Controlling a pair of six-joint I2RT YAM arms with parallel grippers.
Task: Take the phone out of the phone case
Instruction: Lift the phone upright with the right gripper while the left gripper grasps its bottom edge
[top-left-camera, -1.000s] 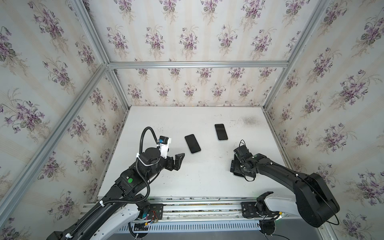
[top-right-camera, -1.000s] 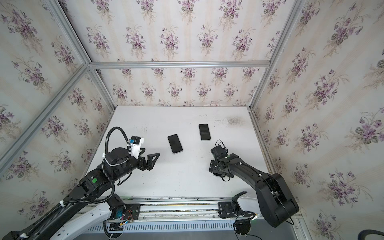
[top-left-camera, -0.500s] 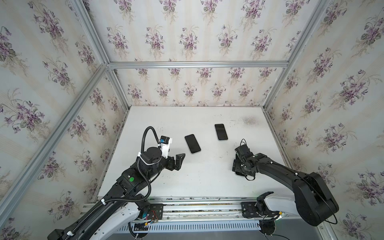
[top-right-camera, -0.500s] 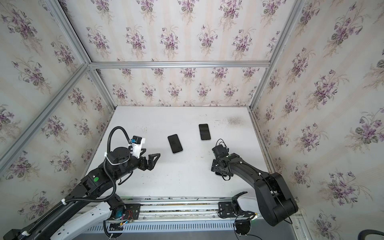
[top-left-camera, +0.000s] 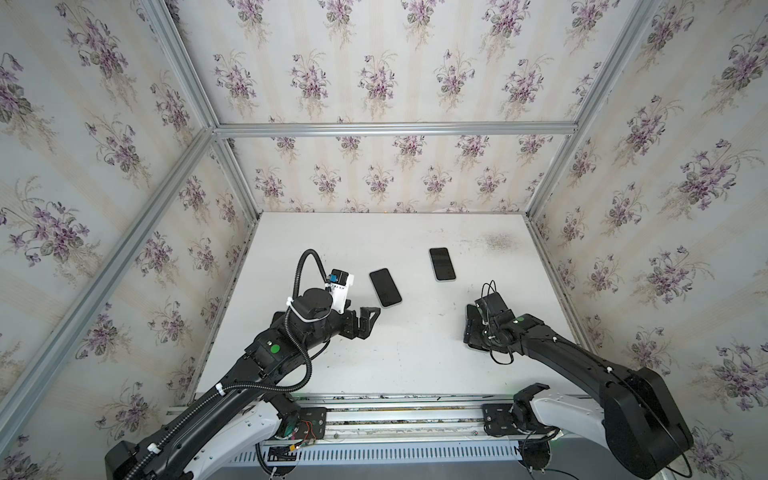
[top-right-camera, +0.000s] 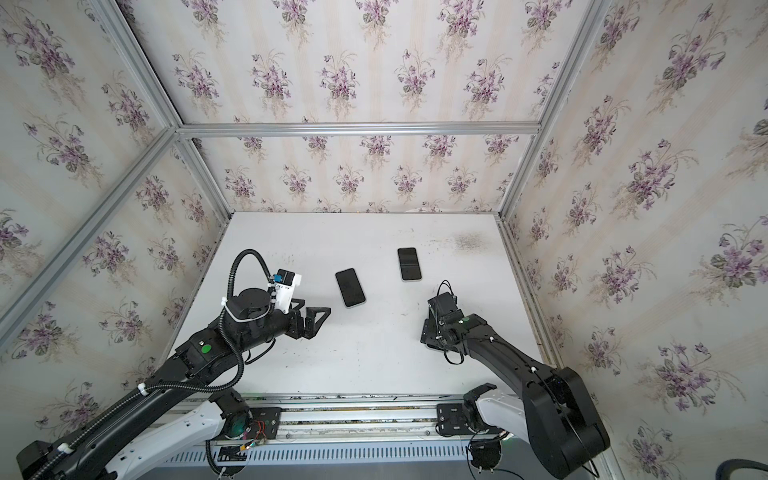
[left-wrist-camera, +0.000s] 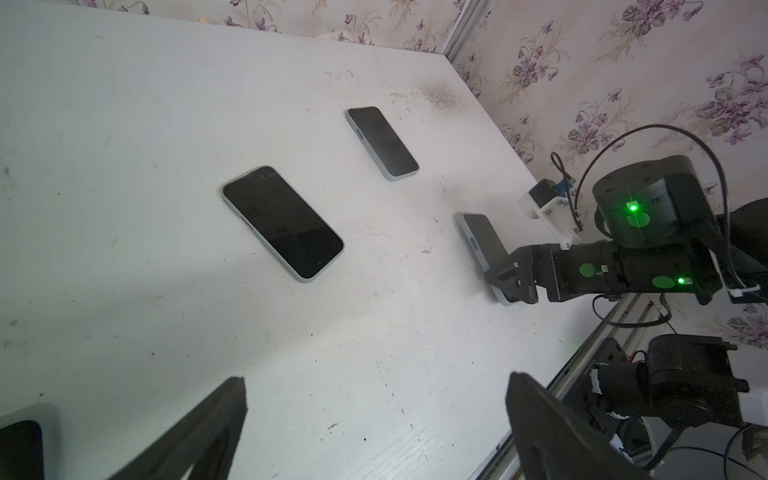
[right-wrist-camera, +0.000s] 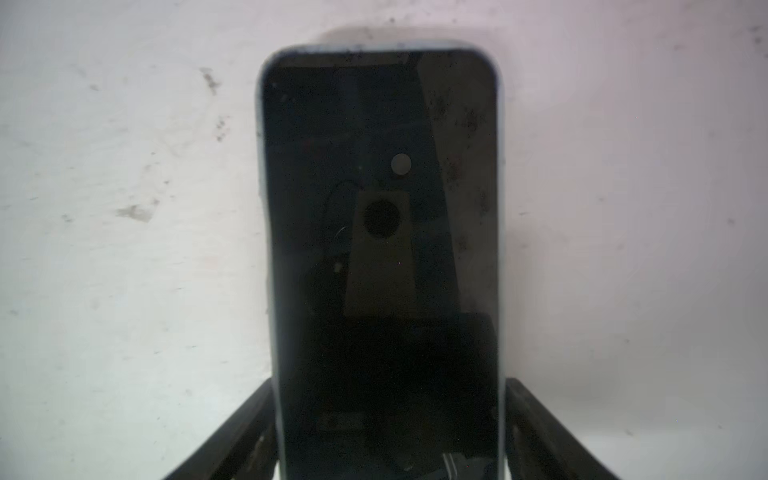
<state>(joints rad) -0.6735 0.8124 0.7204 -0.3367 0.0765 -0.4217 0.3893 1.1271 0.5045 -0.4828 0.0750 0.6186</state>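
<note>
Four phones in view, all with dark screens and pale cases. Task phone (right-wrist-camera: 382, 249) is at the near right of the desk (top-left-camera: 415, 365), screen up. It sits inside its phone case (right-wrist-camera: 501, 199), pale rim showing round the glass, so not out yet.

Right claw (right-wrist-camera: 388, 386) is clenched on it: one finger (right-wrist-camera: 249, 415) against each long edge, at the end nearest the wrist. The rest of the phone sticks out ahead of the claw. Left wrist view shows the same grip from the side (left-wrist-camera: 496, 272), with the case edge and a side button visible. Cannot tell if the gripped end is lifted or flat on the desk. In both top views the right claw and wrist cover most of the phone.

Left claw (top-left-camera: 371, 323) (top-right-camera: 319, 323) is released, jaws wide apart, nothing between them. It is over the near left of the desk, pointing toward the middle phone (top-left-camera: 385, 287) (top-right-camera: 350, 287), near but not touching.

Middle phone lies flat and angled, around desk centre. Far phone (top-left-camera: 442, 264) (top-right-camera: 409, 264) lies flat, further back and to the right, well apart from it. Fourth phone (left-wrist-camera: 18, 449) is only a corner at the edge of the left wrist view, beside a left claw finger; partly seen behind the left arm in the top left view.

Grey smudge (top-left-camera: 496, 241) on the far right of the desk.
</note>
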